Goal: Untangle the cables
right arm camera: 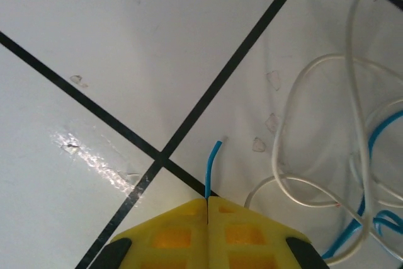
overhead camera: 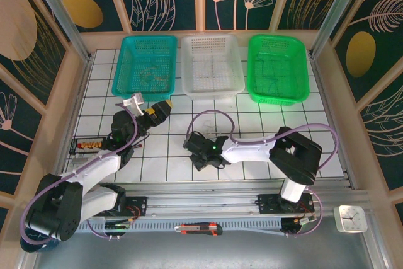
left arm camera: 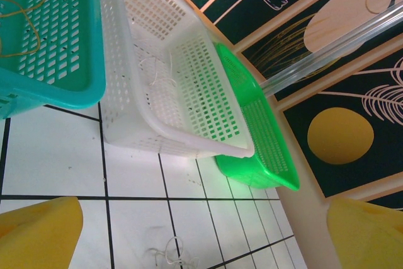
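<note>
My right gripper (right arm camera: 208, 203) is shut on the end of a thin blue cable (right arm camera: 211, 162), whose tip pokes out above the closed yellow fingers (right arm camera: 245, 231). Just to its right on the tiles, whitish cable loops (right arm camera: 302, 184) lie tangled with more of the blue cable (right arm camera: 373, 149). From above, the right gripper (overhead camera: 194, 146) is low over the tiles at mid table. My left gripper (overhead camera: 160, 111) is raised near the teal basket, open and holding nothing. Between its yellow fingers (left arm camera: 38, 234), a small whitish cable (left arm camera: 169, 255) lies on the floor.
Three baskets line the back: teal (overhead camera: 119, 67) with an olive cord (left arm camera: 25, 26) inside, white (overhead camera: 211, 92) with thin whitish strands (left arm camera: 160, 74), and green (overhead camera: 277, 100). A tool rack (overhead camera: 88, 146) is at the left edge; a box cutter (overhead camera: 198, 228) and a clock (overhead camera: 349, 218) lie in front.
</note>
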{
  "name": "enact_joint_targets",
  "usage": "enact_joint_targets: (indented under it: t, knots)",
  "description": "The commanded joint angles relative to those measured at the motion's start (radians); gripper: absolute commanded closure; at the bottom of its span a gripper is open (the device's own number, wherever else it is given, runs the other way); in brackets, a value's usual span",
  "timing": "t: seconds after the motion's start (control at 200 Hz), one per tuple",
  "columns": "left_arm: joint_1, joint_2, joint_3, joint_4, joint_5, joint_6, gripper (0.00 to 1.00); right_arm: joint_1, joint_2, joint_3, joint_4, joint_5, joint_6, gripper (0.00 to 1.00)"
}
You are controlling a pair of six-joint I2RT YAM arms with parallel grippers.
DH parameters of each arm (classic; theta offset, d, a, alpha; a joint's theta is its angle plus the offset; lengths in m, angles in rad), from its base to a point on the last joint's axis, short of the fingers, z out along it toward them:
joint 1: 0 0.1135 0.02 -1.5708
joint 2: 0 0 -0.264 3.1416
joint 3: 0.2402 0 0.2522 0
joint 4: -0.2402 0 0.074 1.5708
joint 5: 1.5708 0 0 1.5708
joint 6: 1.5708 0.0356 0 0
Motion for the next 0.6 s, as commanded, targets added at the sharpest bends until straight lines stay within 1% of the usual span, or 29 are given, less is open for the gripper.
enact_joint_targets:
  t: [0.0,0.165,0.215,0.24,0.29,0.46,0.596]
  knots:
    - [-0.004,-0.018,0.011,0.022,0.018,-0.008,0.01,-0.013,-0.052,0.048,-0.041,0.015,-0.025,1.00]
    - [-0.005,-0.013,0.016,0.034,0.059,0.017,0.01,-0.095,-0.209,0.087,-0.010,-0.121,-0.021,1.00]
    - [-0.006,-0.008,0.017,0.045,0.084,0.028,0.01,-0.129,-0.260,0.095,0.003,-0.145,-0.013,1.00]
    - [-0.005,-0.004,0.017,0.054,0.102,0.032,0.01,-0.147,-0.283,0.096,0.010,-0.181,-0.009,1.00]
    - [-0.005,0.003,0.017,0.071,0.132,0.039,0.01,-0.185,-0.329,0.101,0.024,-0.214,0.003,1.00]
    - [-0.017,0.009,0.010,0.114,0.202,0.065,0.01,-0.296,-0.458,0.101,0.058,-0.279,0.047,1.00]
    - [-0.074,0.007,0.016,0.115,0.218,0.134,0.01,-0.363,-0.526,0.087,0.089,-0.320,0.082,1.00]
